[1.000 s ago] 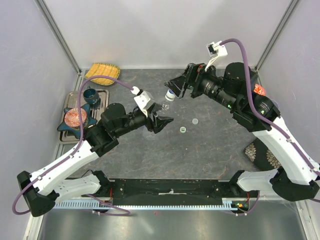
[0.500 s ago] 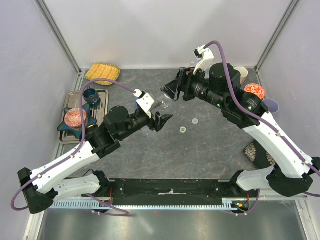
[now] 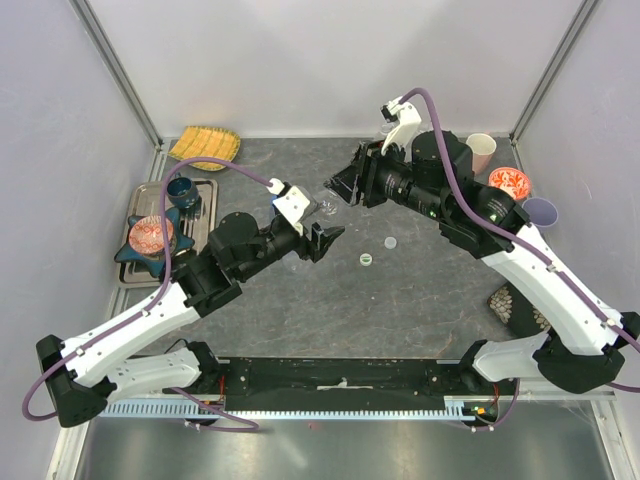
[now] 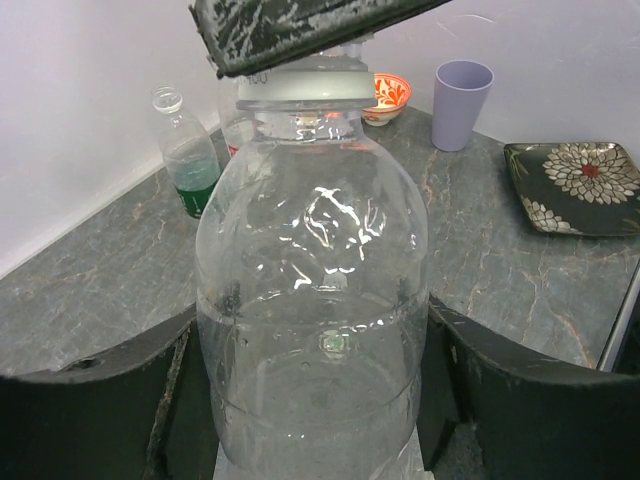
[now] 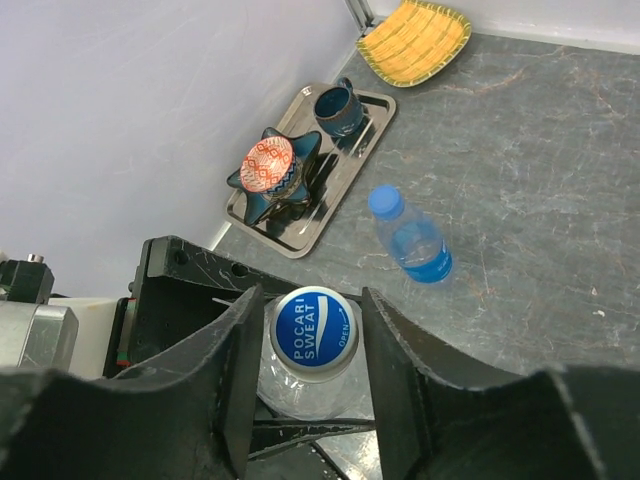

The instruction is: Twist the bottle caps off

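Right wrist view: right gripper (image 5: 312, 310) sits over the white-and-blue cap (image 5: 312, 335), one finger on each side of its rim, pads at or just off the edge; can't tell if it is truly clamped yet. Cap is on the clear bottle (image 4: 315, 300). Left wrist view shows that bottle gripped by its body in the left gripper (image 4: 312, 330), fingers pressed on both flanks, with one right-hand finger lying across the cap from above. Top view puts the held bottle mid-table between the two wrists. Step in hand, as I read it: getting a hold on this cap again for another turn. Next move calls for a firm pinch on the rim, then wrist rotation about the bottle's axis while the left holds the body, then a lift clear. The thin wall may squash or spin in the grip, so the left must hold firm. Near the held bottle on the robot's right lie two loose caps on the table, a white cap (image 3: 391, 242) and a white-and-green cap (image 3: 367, 260), so likely two bottles are done. Green-label bottle (image 4: 190, 165) stands behind the held bottle with an open mouth. Blue bottle (image 5: 412, 240) is beyond the held bottle toward the tray (image 5: 350, 175), blue cap (image 5: 385, 201) on, so likely one more to go after this.
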